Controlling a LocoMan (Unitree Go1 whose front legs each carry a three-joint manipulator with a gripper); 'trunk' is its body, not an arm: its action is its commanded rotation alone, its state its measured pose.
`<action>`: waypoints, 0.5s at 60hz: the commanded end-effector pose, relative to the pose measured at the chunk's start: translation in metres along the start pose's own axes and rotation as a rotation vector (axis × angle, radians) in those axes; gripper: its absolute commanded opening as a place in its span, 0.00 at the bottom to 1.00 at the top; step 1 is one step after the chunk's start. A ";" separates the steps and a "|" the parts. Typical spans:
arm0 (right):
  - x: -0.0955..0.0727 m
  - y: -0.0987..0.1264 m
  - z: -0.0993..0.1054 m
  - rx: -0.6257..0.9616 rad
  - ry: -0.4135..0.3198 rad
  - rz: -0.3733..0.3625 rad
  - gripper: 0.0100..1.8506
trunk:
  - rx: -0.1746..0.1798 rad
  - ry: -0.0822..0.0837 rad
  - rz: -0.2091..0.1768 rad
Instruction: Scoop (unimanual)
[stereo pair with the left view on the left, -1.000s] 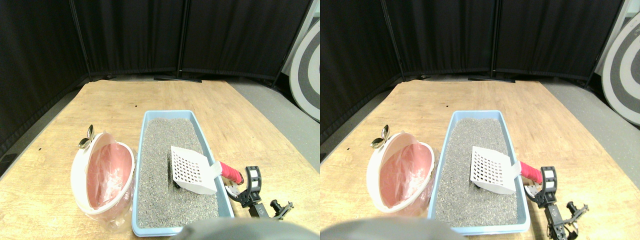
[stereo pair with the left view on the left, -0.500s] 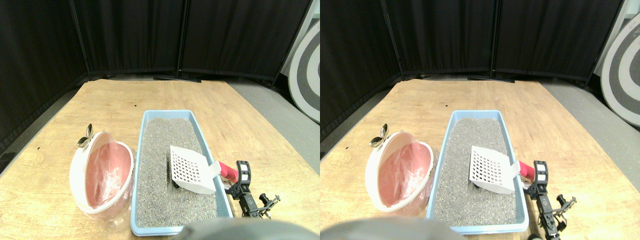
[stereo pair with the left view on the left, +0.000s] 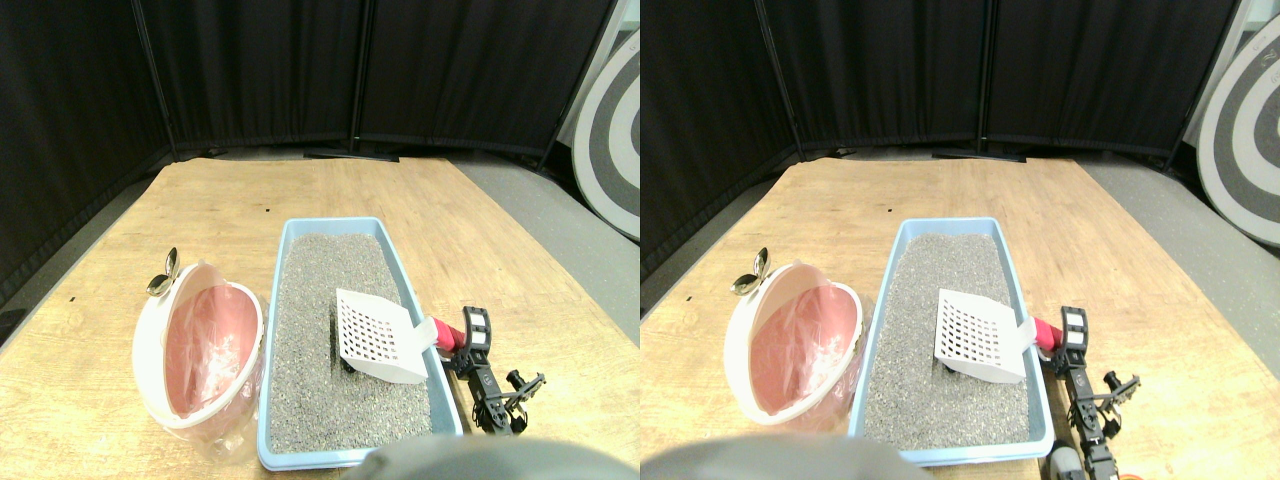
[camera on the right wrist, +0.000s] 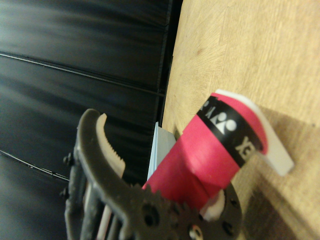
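A white slotted scoop (stereo pair with the left view on the left: 378, 338) lies on the grey litter (stereo pair with the left view on the left: 330, 270) inside a light blue tray (stereo pair with the left view on the left: 335, 221). Its red wrapped handle (stereo pair with the left view on the left: 445, 333) sticks out over the tray's right rim. My right gripper (stereo pair with the left view on the left: 472, 335) is at the handle's outer end, just right of the tray. In the wrist view the red handle (camera on the right wrist: 200, 160) with its black band lies beside one toothed jaw, with a gap between them, so the gripper is open. A dark patch in the litter shows at the scoop's left edge.
A white bin lined with a pink bag (stereo pair with the left view on the left: 195, 345) leans against the tray's left side, with a metal clip (stereo pair with the left view on the left: 160, 275) on its far rim. Everything sits on a wooden board (stereo pair with the left view on the left: 250, 190). Black screens stand behind, and a grey-and-white target disc (stereo pair with the left view on the left: 610, 130) at the right.
My gripper has moved left and forward, from beyond the handle's end up to the handle itself. The scoop, tray and bin have stayed put; the whole view has shifted slightly.
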 end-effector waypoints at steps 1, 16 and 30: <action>0.003 -0.001 0.004 0.006 -0.025 -0.007 0.50 | -0.014 0.006 -0.005; 0.007 -0.006 0.002 0.047 -0.015 -0.013 0.49 | -0.016 0.006 -0.002; 0.010 -0.003 -0.002 0.059 0.014 -0.002 0.47 | -0.019 0.005 0.012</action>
